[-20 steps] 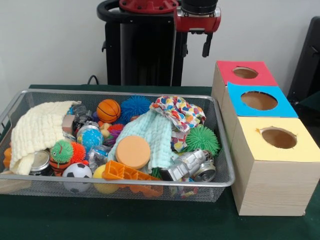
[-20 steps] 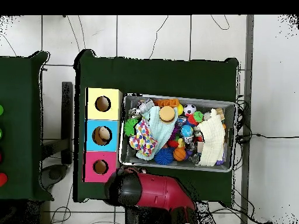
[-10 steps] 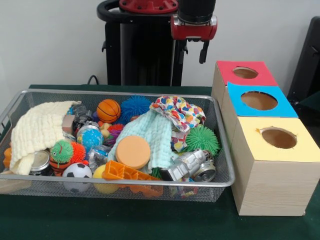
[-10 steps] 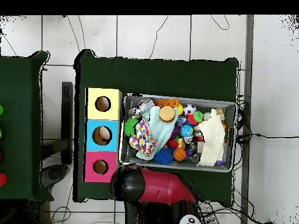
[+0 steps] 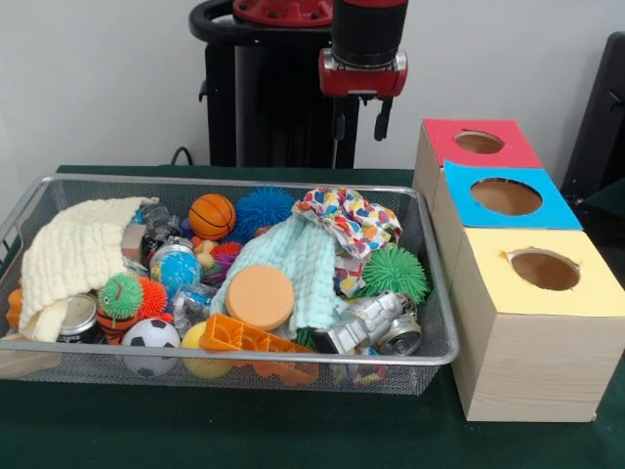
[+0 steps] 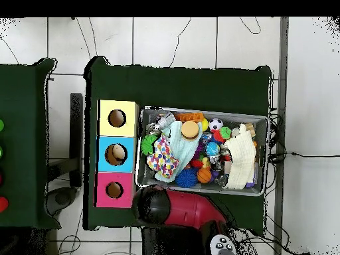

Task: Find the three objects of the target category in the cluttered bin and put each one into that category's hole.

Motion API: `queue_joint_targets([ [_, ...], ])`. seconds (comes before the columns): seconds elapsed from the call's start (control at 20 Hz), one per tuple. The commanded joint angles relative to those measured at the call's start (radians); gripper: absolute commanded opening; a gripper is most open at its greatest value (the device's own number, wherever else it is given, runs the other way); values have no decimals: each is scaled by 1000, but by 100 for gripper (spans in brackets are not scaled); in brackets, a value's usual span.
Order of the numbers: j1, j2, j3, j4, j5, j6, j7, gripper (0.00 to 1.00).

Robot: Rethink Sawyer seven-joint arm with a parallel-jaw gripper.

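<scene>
The wire-mesh bin (image 5: 234, 360) is full of toys and cloths; it also shows in the overhead view (image 6: 202, 111). A white piece with multicolour dots (image 5: 349, 217) lies on top at the bin's back right, partly over a mint cloth (image 5: 293, 262); from above the dotted piece (image 6: 163, 159) sits at the bin's end nearest the boxes. A smaller dotted patch (image 5: 349, 278) peeks out below it. I see no third dotted piece. The yellow-topped box's hole (image 5: 544, 269) (image 6: 117, 118) is empty. My gripper (image 5: 359, 119) hangs open and empty, high behind the bin's back right rim.
The blue-topped box (image 5: 505, 196) and the red-topped box (image 5: 479, 143) stand behind the yellow one. The bin also holds a cream cloth (image 5: 73, 256), an orange disc (image 5: 259, 296), a green spiky ball (image 5: 395, 272), a basketball (image 5: 212, 215) and a silver toy (image 5: 376, 324).
The arm's end has moved left in the front view, away from the red-topped box and toward the bin's back rim. The gripper stays open and empty. Nothing in the bin moved.
</scene>
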Motion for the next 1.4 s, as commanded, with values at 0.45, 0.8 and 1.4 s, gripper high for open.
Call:
queue_joint_targets([
  [0.45,40,216,31,-133,-26,-260,149,100],
  [0.8,42,228,5,-133,-27,-302,142,100],
  [1.4,57,238,-48,-153,-34,-350,148,100],
])
